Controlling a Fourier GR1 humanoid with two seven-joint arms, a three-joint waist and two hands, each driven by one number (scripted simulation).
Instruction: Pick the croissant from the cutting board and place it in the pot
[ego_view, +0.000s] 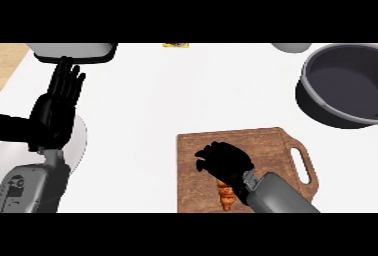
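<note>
White counter, seen from above. Wooden cutting board sits near-centre right, its handle with a slot pointing right. Croissant lies on the board at its near edge, partly covered by the right forearm and wrist.

Right hand is over the board, just far of the croissant, fingers curled down toward the wood. Cannot tell whether the fingers actually close on the croissant or on nothing; what shows of the pastry sticks out beside the wrist, not within the fingers.

Left hand is at the left side, flat and open, fingers straight and pointing far, holding nothing, resting.

Dark grey pot stands far right, well apart from the board; nothing visible inside it.

Grey boxy object at the far left edge, just beyond the left fingertips. Small yellow item at far centre edge, too small to identify. Pale rounded thing at the far edge, just left of the pot.
</note>
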